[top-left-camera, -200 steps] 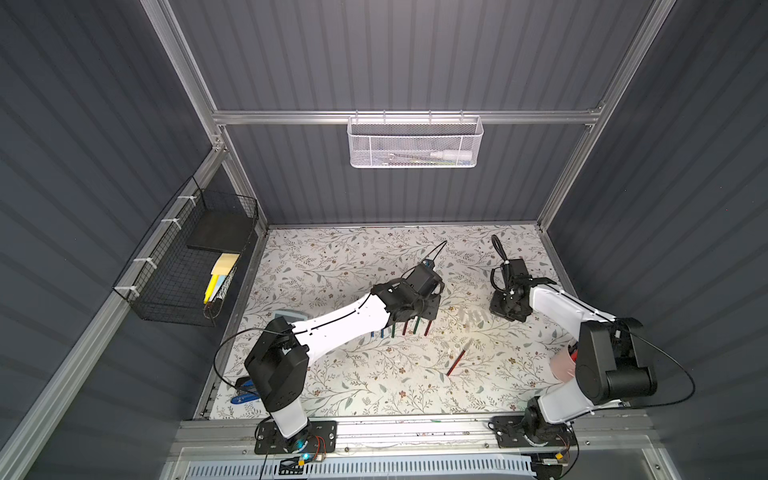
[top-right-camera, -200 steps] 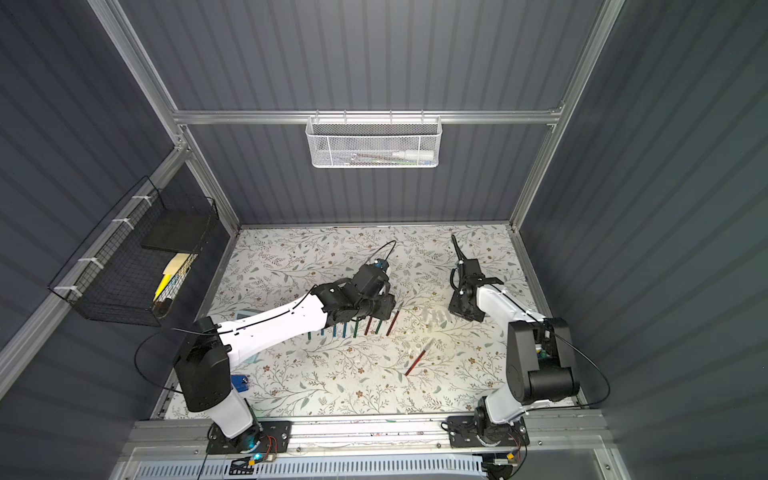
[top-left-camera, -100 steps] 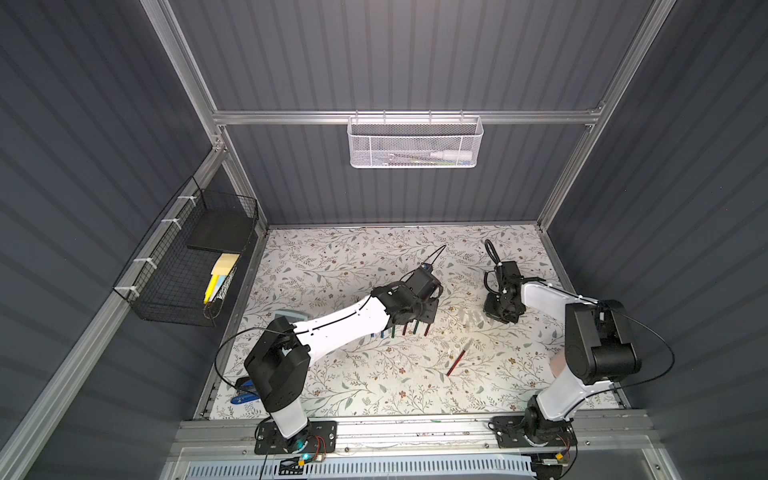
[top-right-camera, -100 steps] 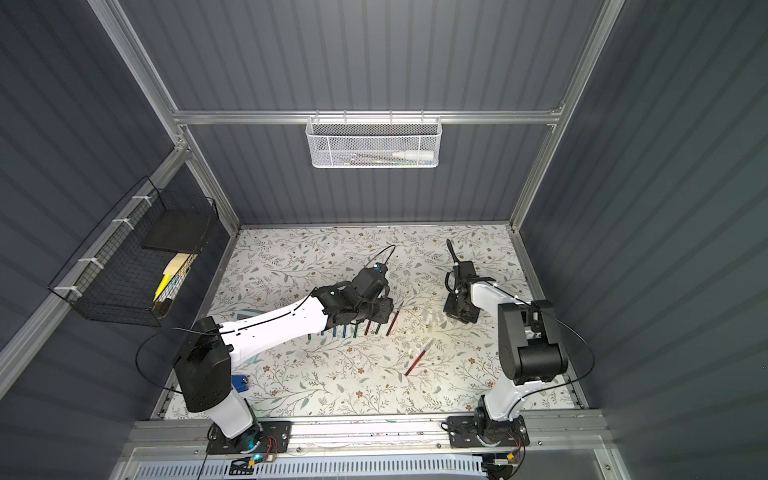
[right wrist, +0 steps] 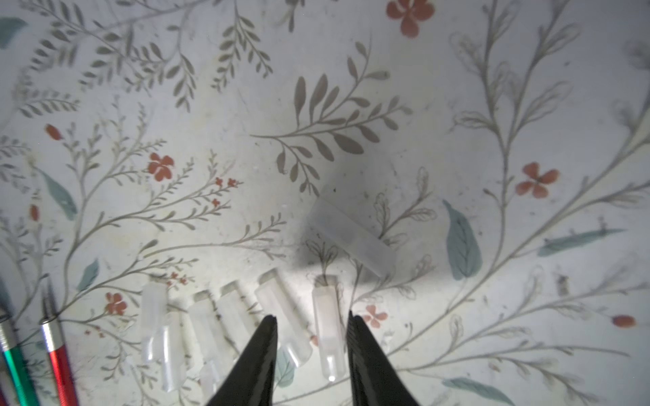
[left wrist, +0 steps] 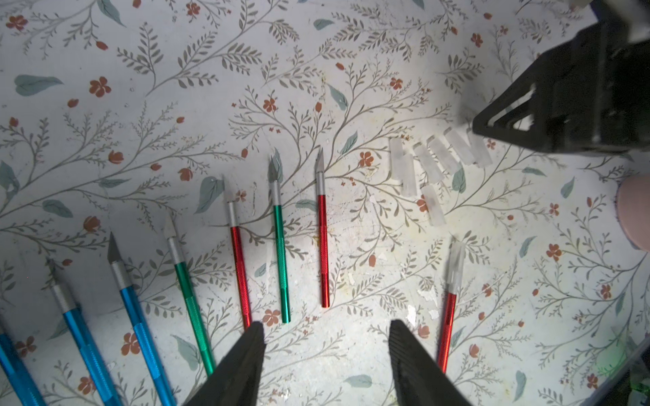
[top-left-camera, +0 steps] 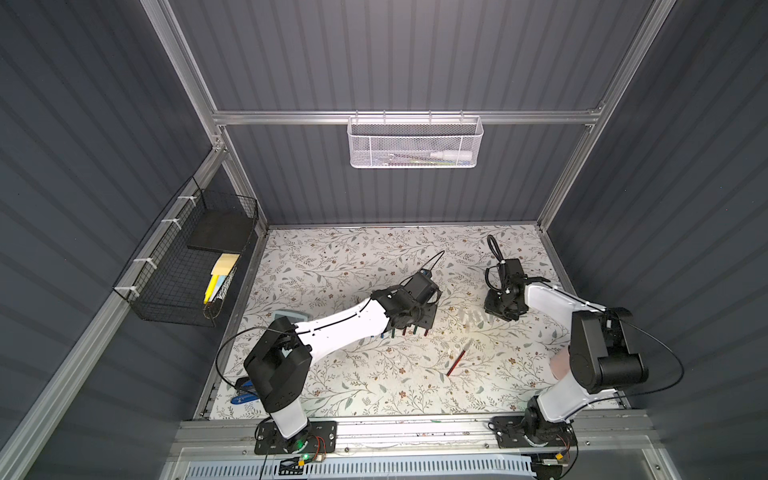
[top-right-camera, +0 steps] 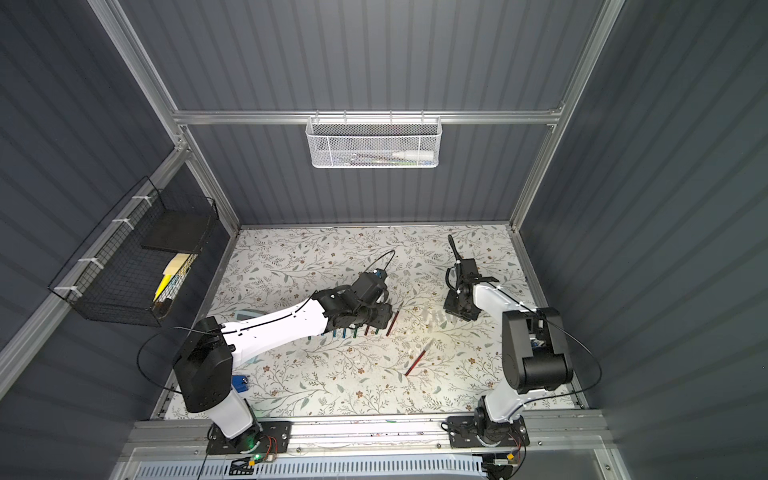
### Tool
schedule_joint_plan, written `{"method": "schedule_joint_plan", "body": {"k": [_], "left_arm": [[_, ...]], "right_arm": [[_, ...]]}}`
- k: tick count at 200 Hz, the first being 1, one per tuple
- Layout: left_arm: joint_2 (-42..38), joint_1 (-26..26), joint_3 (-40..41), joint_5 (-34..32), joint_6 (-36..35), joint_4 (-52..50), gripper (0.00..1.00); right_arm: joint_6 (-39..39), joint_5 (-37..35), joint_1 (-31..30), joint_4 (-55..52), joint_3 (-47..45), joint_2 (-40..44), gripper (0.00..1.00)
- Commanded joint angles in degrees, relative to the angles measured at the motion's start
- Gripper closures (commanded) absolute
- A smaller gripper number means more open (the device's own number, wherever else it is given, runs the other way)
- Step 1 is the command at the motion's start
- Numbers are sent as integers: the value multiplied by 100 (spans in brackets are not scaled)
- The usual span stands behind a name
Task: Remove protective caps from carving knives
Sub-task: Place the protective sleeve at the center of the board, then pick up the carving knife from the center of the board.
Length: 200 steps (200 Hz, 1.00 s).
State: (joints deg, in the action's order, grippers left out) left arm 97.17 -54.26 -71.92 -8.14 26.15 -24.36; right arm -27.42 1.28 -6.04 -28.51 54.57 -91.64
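Several uncapped carving knives with blue, green and red handles lie side by side in the left wrist view, half hidden under my left arm in a top view. My left gripper hangs open over the handle ends, with nothing in it. One red knife lies apart, a whitish cap still on its tip; both top views show it. Several loose protective caps lie in a row. My right gripper is open just above them, one cap lying by a finger. Another cap lies apart.
A white mesh basket hangs on the back wall and a black wire basket on the left wall. A blue object lies at the front left edge. A pink object sits near the right arm's base.
My right gripper has moved left and down to the row of caps and its jaws have parted. The left arm has hardly moved.
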Motion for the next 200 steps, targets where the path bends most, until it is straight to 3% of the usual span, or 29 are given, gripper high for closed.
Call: {"method": "schedule_joint_plan", "body": {"k": [1, 56, 87, 141, 200], "left_arm": [[-270, 32, 200, 171, -39, -85, 40], [-33, -860, -179, -134, -347, -393, 42], [415, -1235, -349, 108, -254, -348, 43], [1221, -1530, -502, 231, -59, -245, 42], [1565, -1626, -542, 357, 62, -36, 41]], "right_arm": [[23, 48, -34, -203, -85, 453, 62], [7, 35, -32, -342, -279, 1610, 61], [0, 108, -30, -538, -334, 1959, 62], [2, -85, -33, -610, -585, 2461, 61], [-28, -154, -21, -616, -736, 2493, 61]]}}
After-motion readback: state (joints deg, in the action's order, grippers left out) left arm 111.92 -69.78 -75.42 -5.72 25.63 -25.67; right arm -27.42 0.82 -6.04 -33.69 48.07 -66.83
